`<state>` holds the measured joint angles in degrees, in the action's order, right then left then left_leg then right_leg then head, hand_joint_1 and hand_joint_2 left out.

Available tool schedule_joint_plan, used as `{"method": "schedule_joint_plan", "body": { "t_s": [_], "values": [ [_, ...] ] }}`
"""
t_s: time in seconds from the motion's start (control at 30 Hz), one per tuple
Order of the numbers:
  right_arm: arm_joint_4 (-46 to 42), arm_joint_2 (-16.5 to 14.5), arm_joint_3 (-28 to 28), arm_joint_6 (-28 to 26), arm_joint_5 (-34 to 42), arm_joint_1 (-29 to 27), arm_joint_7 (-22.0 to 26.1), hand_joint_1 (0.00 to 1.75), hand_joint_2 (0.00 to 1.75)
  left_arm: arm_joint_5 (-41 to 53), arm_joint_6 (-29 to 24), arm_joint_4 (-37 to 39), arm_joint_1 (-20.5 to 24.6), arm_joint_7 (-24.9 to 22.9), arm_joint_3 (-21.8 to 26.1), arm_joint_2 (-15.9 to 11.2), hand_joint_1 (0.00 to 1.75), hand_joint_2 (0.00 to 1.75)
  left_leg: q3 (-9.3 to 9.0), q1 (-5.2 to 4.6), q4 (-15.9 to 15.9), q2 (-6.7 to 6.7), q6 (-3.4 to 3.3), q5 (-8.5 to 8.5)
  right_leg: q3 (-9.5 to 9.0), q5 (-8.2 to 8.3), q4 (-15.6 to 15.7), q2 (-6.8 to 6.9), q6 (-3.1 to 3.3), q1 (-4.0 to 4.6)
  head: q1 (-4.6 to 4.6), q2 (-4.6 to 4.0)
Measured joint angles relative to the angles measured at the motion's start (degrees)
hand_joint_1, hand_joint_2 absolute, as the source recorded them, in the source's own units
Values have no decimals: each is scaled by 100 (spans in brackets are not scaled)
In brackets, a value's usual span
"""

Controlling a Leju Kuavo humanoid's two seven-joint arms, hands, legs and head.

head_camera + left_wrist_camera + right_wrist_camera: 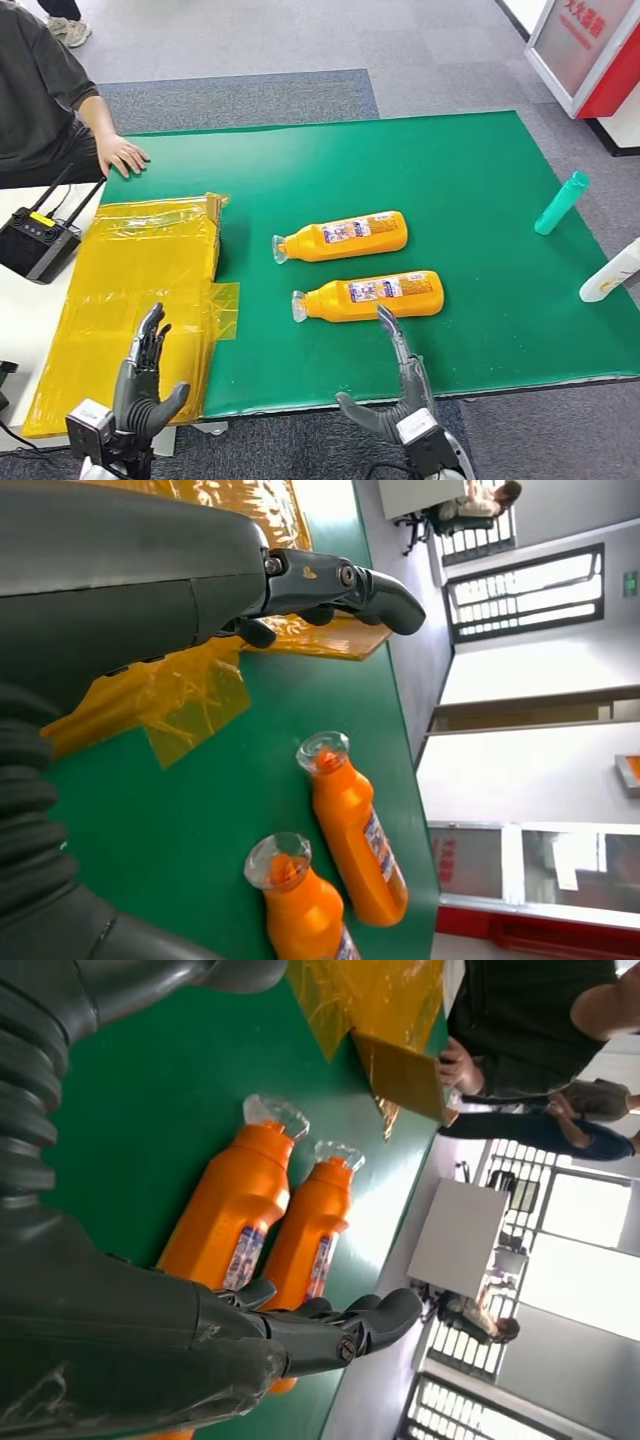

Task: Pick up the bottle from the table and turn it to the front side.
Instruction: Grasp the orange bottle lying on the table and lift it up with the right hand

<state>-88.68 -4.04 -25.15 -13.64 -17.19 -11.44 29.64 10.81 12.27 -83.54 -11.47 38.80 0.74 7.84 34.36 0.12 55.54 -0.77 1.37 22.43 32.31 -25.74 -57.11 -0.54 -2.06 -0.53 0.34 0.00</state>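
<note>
Two orange bottles with clear caps lie on their sides on the green mat, caps pointing left. The near bottle lies just beyond my right hand, whose fingers are spread and hold nothing. The far bottle lies parallel behind it. My left hand is open over the yellow wrapping at the table's near left, its fingers stretched out and apart from both bottles.
A yellow plastic-wrapped box covers the table's left part. A person's hand rests on the mat's far left corner. A black controller lies at the left edge. A teal bottle and a white bottle lie at the right.
</note>
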Motion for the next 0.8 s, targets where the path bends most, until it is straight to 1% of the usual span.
{"method": "schedule_joint_plan", "body": {
  "t_s": [0.13, 0.2, 0.3, 0.37, 0.53, 0.63, 0.8],
  "values": [
    [-286, 131, 130, -422, -749, -134, -397, 0, 175, 18, -69, 16, -59, -2, -43, 34, 0, 175, -1, 0, 0, 0, 0, 3, -1, -1, 0, 0, -1, -1, 1, -1],
    [-355, 199, 214, -528, -1090, -167, -643, 0, 175, 53, -66, 52, -96, -2, -43, 34, 0, 175, -1, 0, 0, 0, 0, 3, -1, -1, 0, 0, -1, -1, -1, -1],
    [-380, 351, 365, -587, -1771, -155, -1146, 0, 175, 151, 14, 152, -150, -2, -39, 31, 0, 175, -1, 0, 0, 0, -1, 1, -2, 0, 0, 0, -2, -1, 1, 0],
    [-386, 466, 481, -499, -2176, -80, -1450, 0, 175, 187, 78, 223, -143, -2, -35, 23, 0, 175, -1, -1, 0, 0, -2, -1, -2, 3, 0, 0, -4, -2, 1, 0],
    [-408, 733, 733, 66, -2950, 333, -2094, 0, 175, 335, 156, 480, 19, -2, -33, 16, 0, 175, -2, -4, 0, 0, -3, -6, -3, 11, 0, -1, -10, -5, 1, 0],
    [-382, 837, 832, 231, -3135, 546, -2256, 0, 175, 387, 190, 578, 47, -1, -30, 16, 0, 175, -2, -4, 0, 1, -4, -8, -3, 12, 0, 0, -11, -5, 1, 0],
    [-346, 922, 894, 277, -3201, 699, -2307, 0, 175, 395, 214, 675, 70, 0, -28, 16, 0, 175, -1, -4, 0, 0, -4, -8, -2, 12, 0, 0, -11, -5, 1, 0]
  ]
}}
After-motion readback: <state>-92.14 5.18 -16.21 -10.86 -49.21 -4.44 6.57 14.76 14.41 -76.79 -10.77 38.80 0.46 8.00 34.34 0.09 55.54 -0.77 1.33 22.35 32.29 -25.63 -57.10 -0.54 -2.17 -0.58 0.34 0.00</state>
